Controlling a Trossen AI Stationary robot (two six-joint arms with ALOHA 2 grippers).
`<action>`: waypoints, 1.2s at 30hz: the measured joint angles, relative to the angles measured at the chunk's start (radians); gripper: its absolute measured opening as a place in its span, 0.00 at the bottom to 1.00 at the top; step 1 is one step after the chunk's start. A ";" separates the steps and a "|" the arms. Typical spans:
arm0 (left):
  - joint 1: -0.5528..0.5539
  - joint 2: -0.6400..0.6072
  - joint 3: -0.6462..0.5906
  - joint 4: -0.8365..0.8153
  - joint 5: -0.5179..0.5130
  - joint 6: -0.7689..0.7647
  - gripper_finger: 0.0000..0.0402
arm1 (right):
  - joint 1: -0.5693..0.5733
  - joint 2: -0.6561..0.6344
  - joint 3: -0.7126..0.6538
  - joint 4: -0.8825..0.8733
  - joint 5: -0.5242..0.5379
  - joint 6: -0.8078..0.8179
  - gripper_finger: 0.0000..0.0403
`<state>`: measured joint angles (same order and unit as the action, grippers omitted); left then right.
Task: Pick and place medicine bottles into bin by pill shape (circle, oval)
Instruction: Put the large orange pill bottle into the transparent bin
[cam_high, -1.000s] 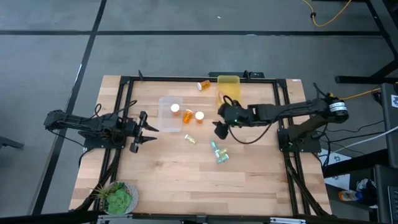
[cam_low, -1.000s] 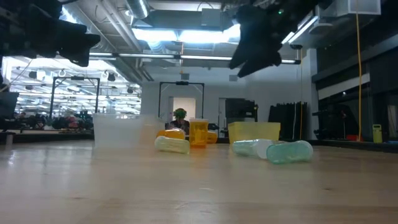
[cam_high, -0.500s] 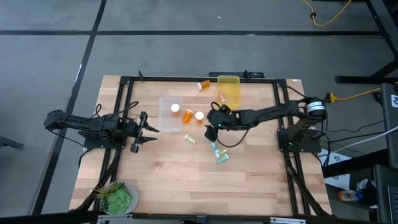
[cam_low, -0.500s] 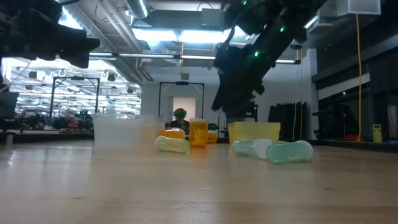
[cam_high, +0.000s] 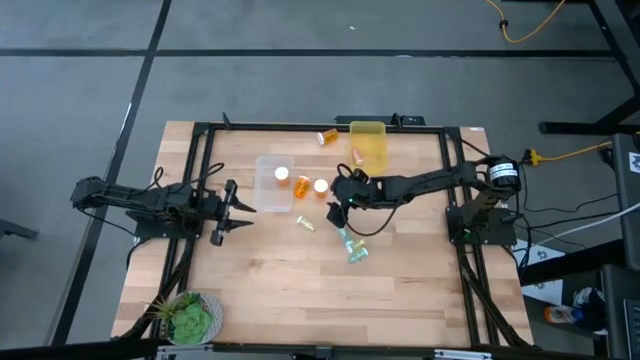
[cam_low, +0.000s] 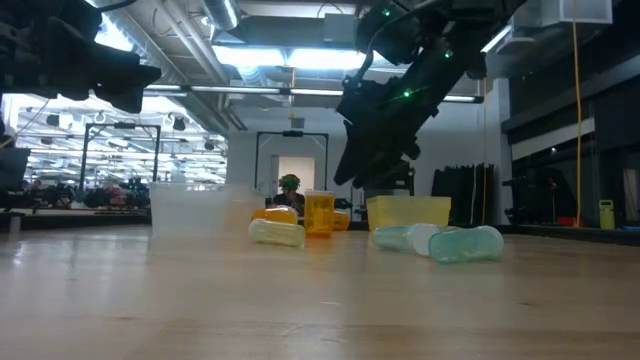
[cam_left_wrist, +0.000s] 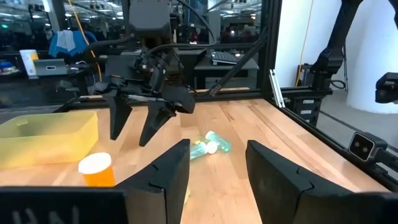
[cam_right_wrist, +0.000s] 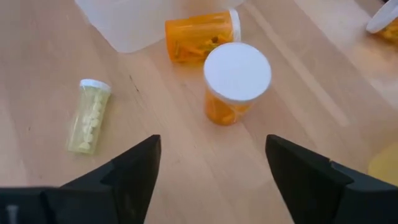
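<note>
While the right gripper (cam_right_wrist: 211, 180) hangs with fingers spread wide and empty, an upright orange bottle (cam_right_wrist: 233, 84) stands on the worktop (cam_right_wrist: 298, 143) just ahead between them; light, rigid, slick plastic, probably best pinched across the body below the cap. Left gripper (cam_high: 240, 211) waits open, well apart.

Your right tool (cam_right_wrist: 211, 168), fingers spread, hangs over bare surface (cam_right_wrist: 180, 155). Ahead, an upright orange bottle (cam_right_wrist: 235, 81) stands just beside a lying orange bottle (cam_right_wrist: 200, 34); the yellowish bottle (cam_right_wrist: 89, 116) lies apart, leaving a lane between.
</note>
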<state>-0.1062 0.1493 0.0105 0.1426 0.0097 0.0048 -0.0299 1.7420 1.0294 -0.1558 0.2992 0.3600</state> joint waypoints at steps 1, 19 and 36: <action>0.000 0.000 0.000 0.000 0.000 0.000 0.37 | 0.000 0.000 0.000 0.001 0.008 0.000 0.74; 0.000 0.001 0.000 -0.002 -0.050 -0.002 0.37 | -0.063 0.132 0.001 0.149 0.011 0.000 0.81; 0.000 0.001 0.000 -0.041 -0.051 -0.002 0.37 | -0.121 0.209 0.001 0.340 -0.032 -0.108 0.79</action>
<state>-0.1062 0.1501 0.0105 0.1020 -0.0410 0.0029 -0.1505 1.9507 1.0302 0.1842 0.2672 0.2518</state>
